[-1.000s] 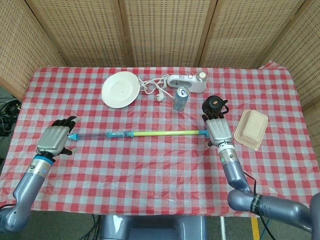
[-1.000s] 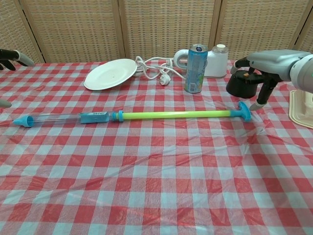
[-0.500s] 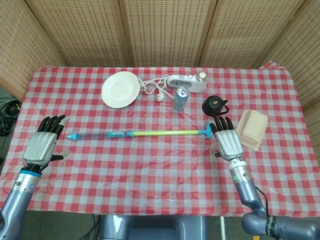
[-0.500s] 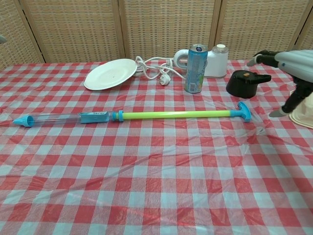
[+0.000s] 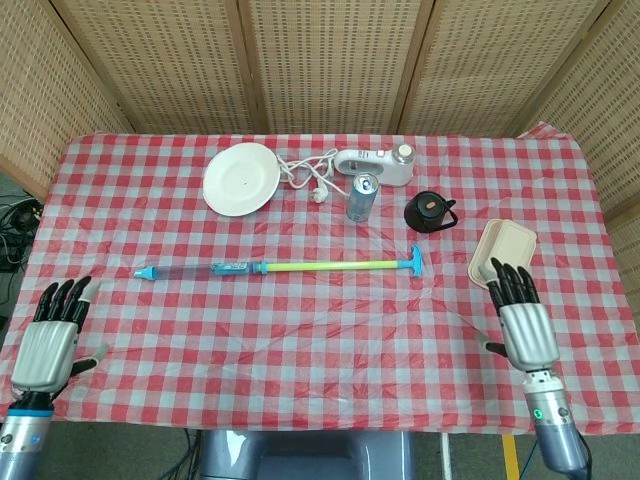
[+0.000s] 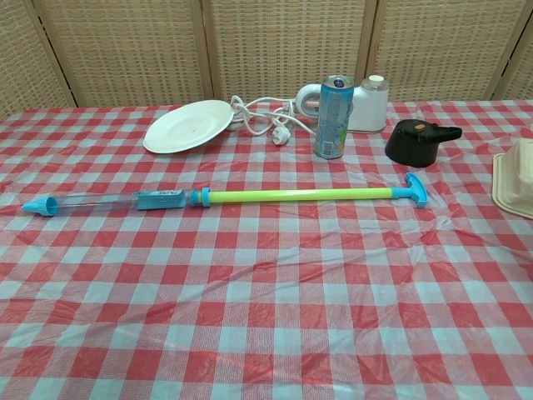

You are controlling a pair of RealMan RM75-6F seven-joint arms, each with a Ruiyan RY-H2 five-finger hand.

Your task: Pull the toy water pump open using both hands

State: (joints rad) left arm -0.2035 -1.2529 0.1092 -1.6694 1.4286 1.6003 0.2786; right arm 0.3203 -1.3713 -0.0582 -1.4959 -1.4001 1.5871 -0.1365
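- Looks to me like the pull itself is done: the toy water pump [image 5: 275, 267] lies stretched out across the middle of the desk [image 5: 320, 340], its yellow-green plunger rod [image 6: 296, 195] drawn well out of the clear barrel [image 6: 96, 200].
- The blue T-handle [image 5: 414, 263] points toward the right side of the desk, and the blue nozzle tip [image 5: 146, 272] points toward the left edge.
- My left hand [image 5: 48, 340] is down by the front left corner, fingers spread, holding nothing, well apart from the nozzle end.
- My right hand [image 5: 520, 320] sits near the front right edge, also spread and empty, just below the beige lunch box [image 5: 502, 255] and well apart from the T-handle.
- Neither hand shows in the chest view, so I'm going by the head view alone for both.
- So I'd call this the retreat step, pump lying free with nobody touching it.
- Next move, as I figure it: just park both arms. If the rod needs more travel, I'd have to bring one hand onto the barrel and the other onto the T-handle again.
- Stuff to steer clear of on the right: the black lid [image 5: 428, 211] and the drink can [image 5: 361, 196] toward the back of the desk.
- The white plate [image 5: 240, 178] and the white appliance with its cord [image 5: 372, 165] are further back, out of the way.
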